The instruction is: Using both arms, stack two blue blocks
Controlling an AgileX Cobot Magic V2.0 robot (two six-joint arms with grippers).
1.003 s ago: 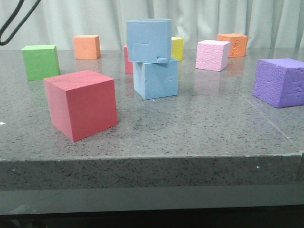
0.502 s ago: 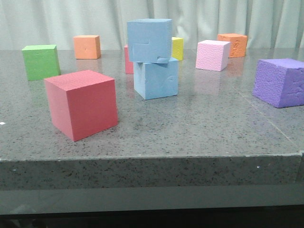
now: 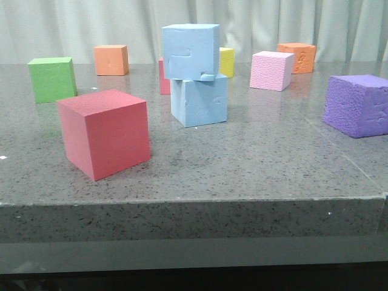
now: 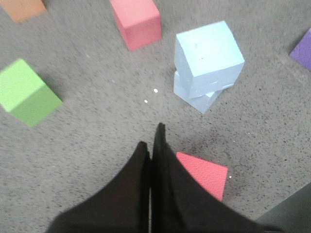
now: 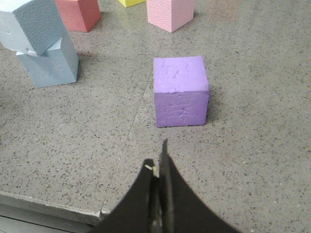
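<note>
Two light blue blocks stand stacked near the middle of the table. The upper blue block (image 3: pixel 190 51) sits a little skewed on the lower blue block (image 3: pixel 199 100). The stack also shows in the left wrist view (image 4: pixel 208 60) and at the edge of the right wrist view (image 5: pixel 41 43). My left gripper (image 4: pixel 151 141) is shut and empty, held above the table near the big red cube (image 4: pixel 205 174). My right gripper (image 5: pixel 158 158) is shut and empty, above the table's front edge, short of the purple cube (image 5: pixel 181 90). Neither gripper shows in the front view.
A big red cube (image 3: pixel 105 132) stands front left, a green cube (image 3: pixel 52 79) left, a purple cube (image 3: pixel 357 104) right. Orange cubes (image 3: pixel 111 59) (image 3: pixel 298 56), a pink cube (image 3: pixel 271 70), a yellow cube (image 3: pixel 226 61) and a small red cube (image 3: pixel 163 77) stand at the back. The table's front edge (image 3: pixel 194 203) is near.
A dark cable at the front view's top left corner has moved out of view. The stacked blue blocks have not moved.
</note>
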